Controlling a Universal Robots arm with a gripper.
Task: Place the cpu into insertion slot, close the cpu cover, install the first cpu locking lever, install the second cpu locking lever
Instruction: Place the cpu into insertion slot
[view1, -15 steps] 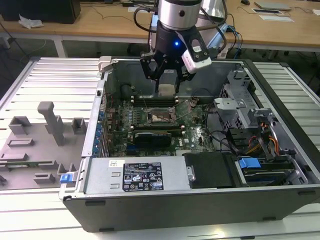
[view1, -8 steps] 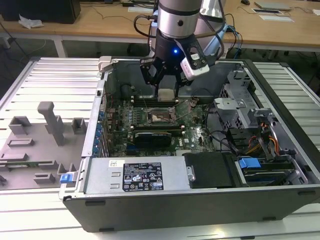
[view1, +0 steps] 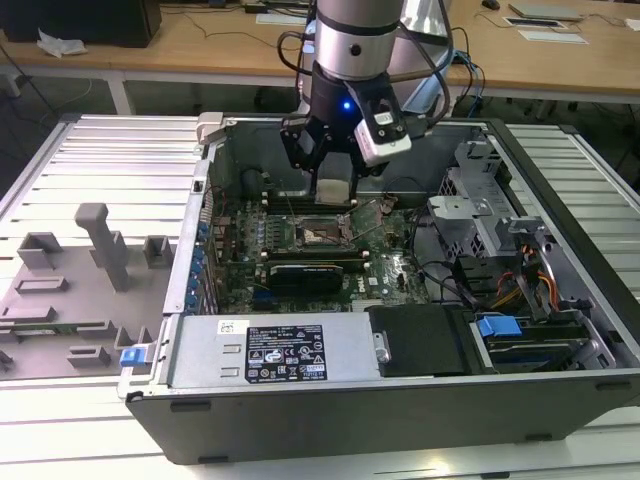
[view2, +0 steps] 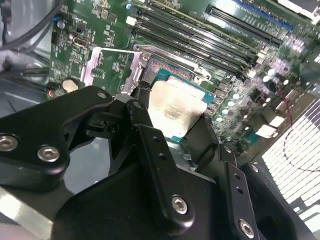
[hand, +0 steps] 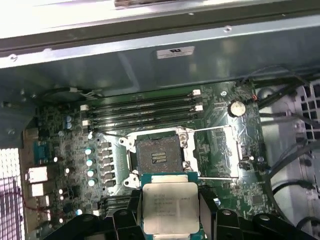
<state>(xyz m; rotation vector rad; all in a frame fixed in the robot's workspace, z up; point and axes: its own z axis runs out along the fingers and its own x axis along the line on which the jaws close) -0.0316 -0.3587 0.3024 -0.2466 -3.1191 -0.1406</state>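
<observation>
**Chip poised over open socket.** The chip (hand: 169, 202) hangs in my arm's gripper (hand: 170, 222), whose fingers (hand: 211, 215) are narrowed onto two opposite edges. Its pale lid faces up and looks level above the green board (hand: 70, 150) inside the open computer case (view1: 330, 410). In the first wrist view the chip is near the socket (hand: 156, 157) but not yet squarely over it. The socket lies bare near the middle of the board, with the memory slots (hand: 145, 112) between it and the case wall. The cover (hand: 216, 152) is thrown open flat just beside the socket, with a thin wire lever (hand: 217, 177) along its edge.

To seat the chip well, I judge I must square its edges with the socket's rim and check its orientation. I should then keep it flat and let it settle without pressing. The contacts below would likely not forgive a tilt or a slide, and a corner could catch the metal edging.
</observation>
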